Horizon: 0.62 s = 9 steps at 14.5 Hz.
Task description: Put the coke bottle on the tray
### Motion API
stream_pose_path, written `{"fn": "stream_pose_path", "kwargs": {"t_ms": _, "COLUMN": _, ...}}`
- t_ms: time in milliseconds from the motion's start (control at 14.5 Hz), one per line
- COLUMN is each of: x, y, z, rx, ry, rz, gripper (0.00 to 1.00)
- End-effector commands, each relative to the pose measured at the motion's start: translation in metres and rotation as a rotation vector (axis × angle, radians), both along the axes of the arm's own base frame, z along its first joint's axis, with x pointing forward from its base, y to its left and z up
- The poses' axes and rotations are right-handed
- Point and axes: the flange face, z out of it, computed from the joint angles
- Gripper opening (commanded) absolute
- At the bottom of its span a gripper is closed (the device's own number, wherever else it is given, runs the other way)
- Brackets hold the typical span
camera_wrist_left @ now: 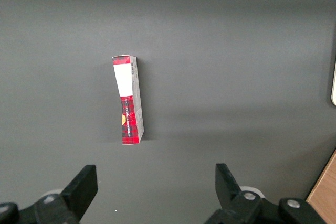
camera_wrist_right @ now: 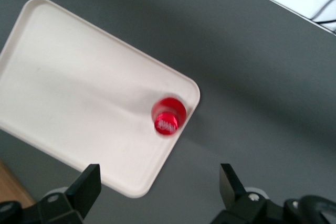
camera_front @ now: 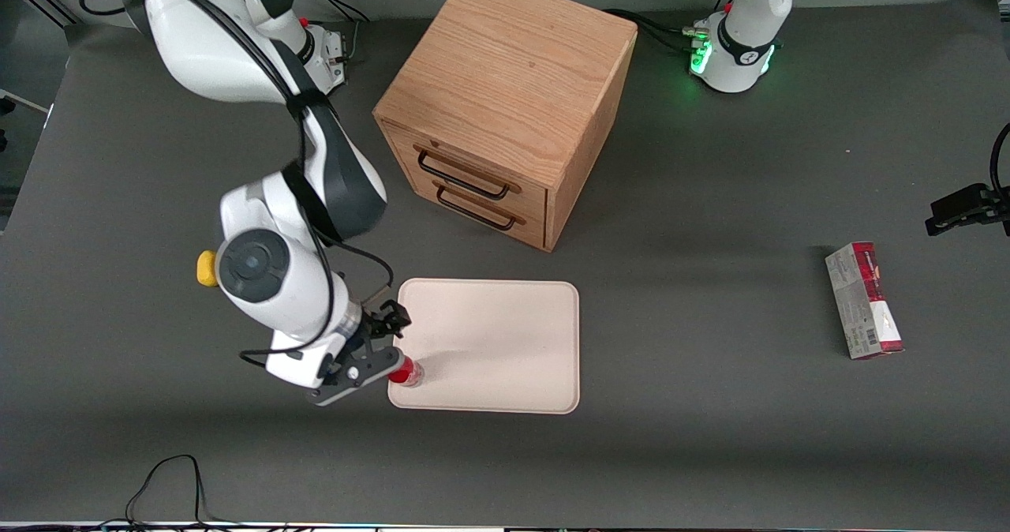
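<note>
Coke bottle (camera_wrist_right: 168,115) stands upright in a corner of the tray (camera_wrist_right: 79,93), while my claw (camera_wrist_right: 157,192) hangs above it, fingers spread, gripping nothing.

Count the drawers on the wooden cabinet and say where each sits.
2, stacked on the wooden cabinet's front: the upper drawer and the lower drawer, each with a dark handle. The gripper, open, hangs above the coke bottle on the tray.

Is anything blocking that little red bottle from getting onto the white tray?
Nothing visible does. The coke bottle already stands upright on the tray, in a corner near its rim. The gripper hangs above it, fingers open and apart from it.
</note>
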Motion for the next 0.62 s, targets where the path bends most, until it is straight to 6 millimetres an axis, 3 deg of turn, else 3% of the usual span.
{"fn": "stream_pose_path", "kwargs": {"t_ms": 0, "x": -0.023, "y": -0.021, "z": 0.047, "rx": -0.034, "ry": 0.035, "rz": -0.036, "gripper": 1.0}}
{"fn": "stream_pose_path", "kwargs": {"t_ms": 345, "x": -0.073, "y": -0.081, "z": 0.118, "rx": -0.053, "ry": 0.051, "rz": -0.094, "gripper": 1.0}}
{"fn": "stream_pose_path", "kwargs": {"t_ms": 552, "x": -0.092, "y": -0.145, "z": 0.143, "rx": -0.025, "ry": 0.049, "rz": -0.18, "gripper": 1.0}}
